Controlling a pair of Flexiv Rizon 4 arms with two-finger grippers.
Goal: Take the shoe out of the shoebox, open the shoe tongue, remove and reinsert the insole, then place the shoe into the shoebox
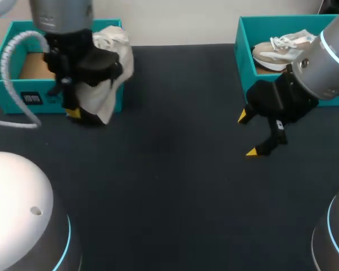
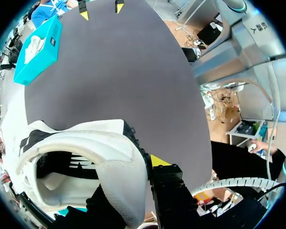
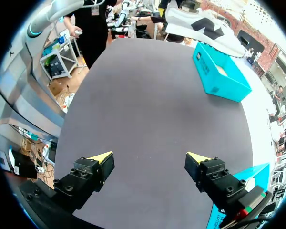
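A white shoe (image 1: 116, 56) with a black side mark hangs at the front right corner of the left teal shoebox (image 1: 11, 84). My left gripper (image 1: 79, 114) is shut on it. In the left wrist view the shoe (image 2: 86, 152) fills the space at the gripper (image 2: 144, 164). One yellow fingertip (image 2: 159, 161) lies outside the collar wall; the other is hidden inside the shoe. My right gripper (image 1: 253, 134) stands open over the bare mat, just in front of the right box. In the right wrist view its fingers (image 3: 150, 160) are wide apart and empty, with the shoe (image 3: 205, 31) far ahead above the left shoebox (image 3: 221, 74).
A second teal shoebox (image 1: 246, 62) at the back right holds another pale shoe (image 1: 279, 48). The left wrist view also takes in this box (image 2: 38, 47). The dark mat (image 1: 169, 169) lies between the two boxes.
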